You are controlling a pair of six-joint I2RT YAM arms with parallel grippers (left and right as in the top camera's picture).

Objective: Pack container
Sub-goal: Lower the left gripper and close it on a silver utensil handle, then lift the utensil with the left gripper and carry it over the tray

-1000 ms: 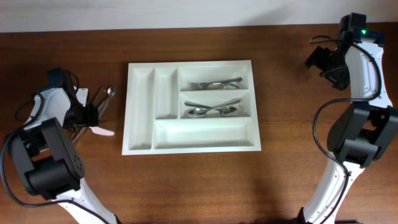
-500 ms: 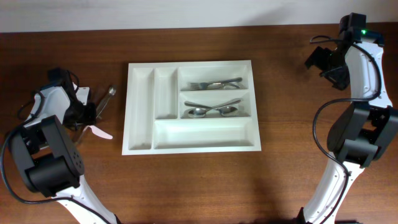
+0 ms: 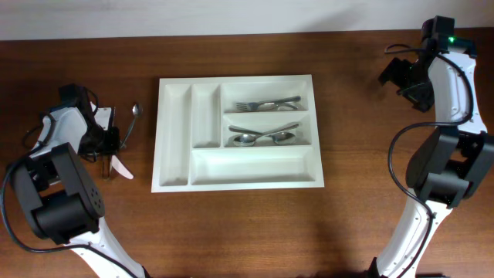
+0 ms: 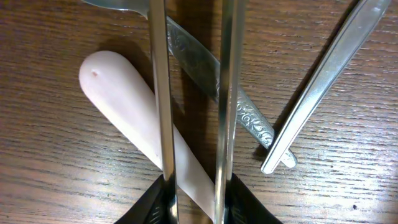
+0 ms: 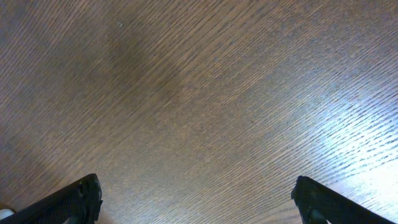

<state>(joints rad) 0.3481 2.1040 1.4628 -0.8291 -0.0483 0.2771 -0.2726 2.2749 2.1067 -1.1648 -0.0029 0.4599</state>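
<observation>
— What has changed at your left side since a second ago?

— Your left gripper (image 4: 193, 93) has drawn its fingers (image 4: 159, 93) in from a wide spread to a narrow gap. The pink handle (image 4: 134, 134) now slants down and to the right instead of pointing toward the tray. The loose spoon (image 3: 134, 122) lies free of the gripper, more upright than before. The cutlery tray (image 3: 255, 166), the forks (image 3: 268, 103) and the spoons (image 3: 262, 137) in it, and your right arm sit as they did.

— Are those fingers clamped on anything?

— You cannot tell. An embossed handle (image 4: 230, 99) crosses the gap on a slant, and the pink handle passes under one finger. Whether the fingers press on either is not shown. A plain metal handle (image 4: 329, 81) lies off to one side, its end just beside the embossed one.

— And your right gripper (image 5: 196, 199)?

— Its fingers are spread wide above bare wood near the far right corner of the table (image 3: 247, 224), holding nothing.

— Where is the tray, and what room do you have?

— It lies flat mid-table. Its left wall is near the loose spoon, with a thin strip of wood between them. The two narrow left compartments and the long front one show bare white. The forks fill the far right compartment, the spoons the one below. Open wood runs in front of the tray and between it and your right arm.
</observation>
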